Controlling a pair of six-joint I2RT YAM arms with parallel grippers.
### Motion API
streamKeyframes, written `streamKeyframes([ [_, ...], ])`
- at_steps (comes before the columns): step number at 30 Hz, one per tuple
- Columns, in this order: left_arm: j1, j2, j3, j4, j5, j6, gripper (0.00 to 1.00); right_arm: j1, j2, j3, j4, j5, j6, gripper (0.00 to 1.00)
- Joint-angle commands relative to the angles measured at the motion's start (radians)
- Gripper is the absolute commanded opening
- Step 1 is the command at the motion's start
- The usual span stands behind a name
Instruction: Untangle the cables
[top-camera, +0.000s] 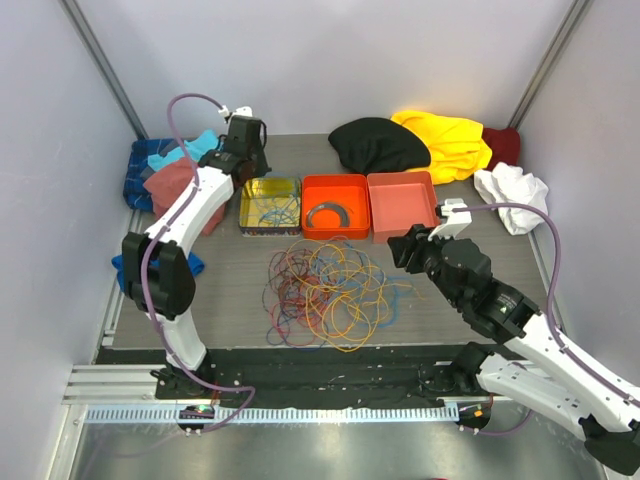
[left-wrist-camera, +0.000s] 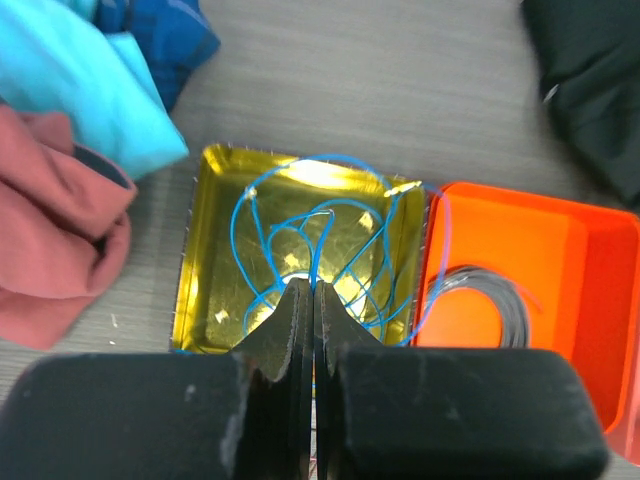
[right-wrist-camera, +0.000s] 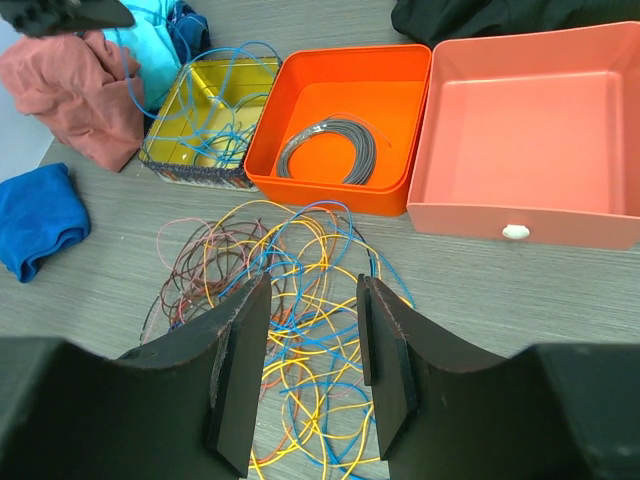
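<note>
The cables (top-camera: 325, 290) lie in a loose tangle of yellow, blue, orange, red and dark wires at the table's middle, also seen in the right wrist view (right-wrist-camera: 290, 290). My left gripper (top-camera: 255, 168) hangs over the yellow tray (top-camera: 243, 208), jaws closed (left-wrist-camera: 315, 288) on a blue cable (left-wrist-camera: 262, 200) that loops inside the tray (left-wrist-camera: 195, 260). My right gripper (top-camera: 402, 246) is open and empty (right-wrist-camera: 313, 284), held above the tangle's right side.
An orange tray (top-camera: 312, 186) holds a grey coiled strip (top-camera: 328, 213); a salmon box (top-camera: 400, 205) stands to its right. Clothes lie around: black (top-camera: 378, 145), yellow (top-camera: 445, 140), white (top-camera: 510, 185), blue and pink (top-camera: 165, 180) at the left.
</note>
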Motion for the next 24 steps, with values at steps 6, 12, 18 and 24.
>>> streamKeyframes([
  [6,0.005,0.108,-0.041,0.071,0.035,-0.041,0.00,-0.003,0.009,0.005,0.038,-0.001,-0.011,0.48],
  [12,0.006,0.224,0.005,0.065,0.026,-0.038,0.00,-0.001,0.009,0.003,0.034,-0.002,-0.011,0.48],
  [18,0.006,0.289,0.065,0.042,-0.010,-0.006,0.00,-0.001,0.009,0.003,0.028,0.007,-0.014,0.48],
  [24,0.006,0.156,-0.018,0.089,-0.054,0.023,0.42,-0.001,0.020,0.005,0.028,0.005,-0.011,0.48],
])
